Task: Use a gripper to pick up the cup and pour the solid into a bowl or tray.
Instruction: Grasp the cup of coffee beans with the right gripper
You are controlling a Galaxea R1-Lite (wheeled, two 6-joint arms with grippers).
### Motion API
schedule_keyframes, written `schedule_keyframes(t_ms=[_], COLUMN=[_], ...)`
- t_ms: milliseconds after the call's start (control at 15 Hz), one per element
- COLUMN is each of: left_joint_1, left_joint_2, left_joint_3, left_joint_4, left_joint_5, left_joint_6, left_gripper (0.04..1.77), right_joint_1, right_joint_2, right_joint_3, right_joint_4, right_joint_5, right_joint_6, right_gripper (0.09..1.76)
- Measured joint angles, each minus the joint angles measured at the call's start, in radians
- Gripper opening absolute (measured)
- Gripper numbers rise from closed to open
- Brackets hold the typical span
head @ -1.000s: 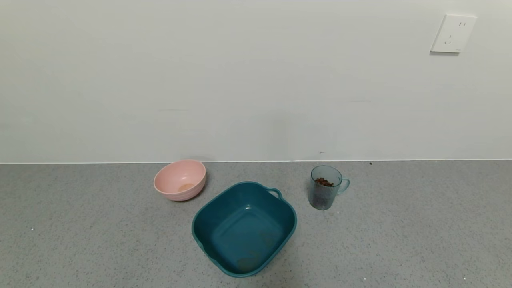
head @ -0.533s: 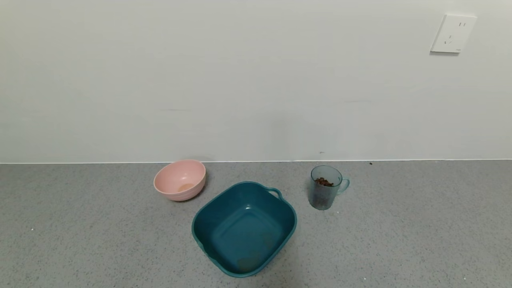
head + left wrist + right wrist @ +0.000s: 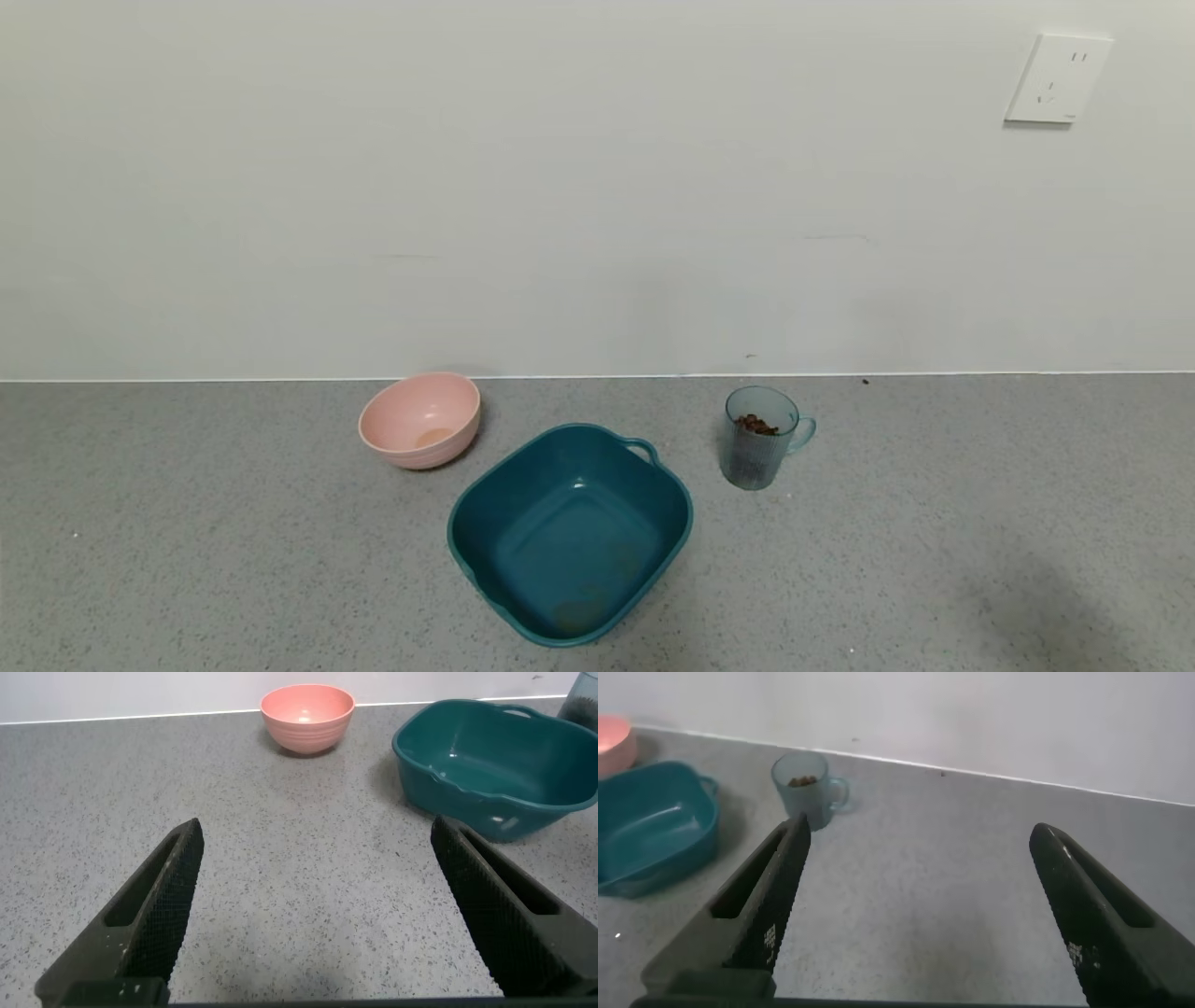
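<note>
Tabletop (image 3: 187, 560), grey and speckled, fills the near part of the head view, and neither arm shows there. Only a soft dark shadow lies on it at the near right corner.

Nearest on it sits the basin (image 3: 481, 504), dark teal and rounded-square, upright, with a small loop handle at its far right rim. Its inside holds none of the beans; a faint pale smear marks the floor.

Just past the basin on the left stands a pink bowl (image 3: 420, 420), upright so that its mouth faces up, apart from the basin.

To the right of the basin, near its handle but not touching, the cup (image 3: 754, 453) stands upright, its side handle pointing right and away from the basin. The beans (image 3: 756, 425) lie inside it as a dark reddish-brown heap.

Behind everything runs a white wall with a socket plate (image 3: 1058, 79) high on the right.

The left gripper (image 3: 318, 924) hovers low over bare tabletop, jaws spread wide and holding nothing, with the bowl (image 3: 307, 714) and basin (image 3: 486, 756) well ahead of it.

The right gripper (image 3: 920, 915) is likewise released, jaws wide apart and empty, and the cup (image 3: 805, 789) stands well ahead of it, beside the basin (image 3: 654, 826).
</note>
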Motion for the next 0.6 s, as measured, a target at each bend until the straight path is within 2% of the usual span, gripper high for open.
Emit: schedule_keyframes(t_ms=[267,600], left_joint_1=[0.000,0.000], left_joint_2=[0.000,0.000], left_joint_3=[0.000,0.000], left_joint_4=[0.000,0.000], left_joint_5=[0.000,0.000], left_joint_6=[0.000,0.000], left_gripper=[1.75,1.75], right_joint_1=[0.140,0.353], right_joint_2=[0.264,0.547], right_joint_3=[-0.048,-0.051], right_joint_4=[-0.093,-0.236], right_joint_5=[-0.027,-0.204], right_joint_6=[-0.005,0.074], right_gripper=[1.71,1.71])
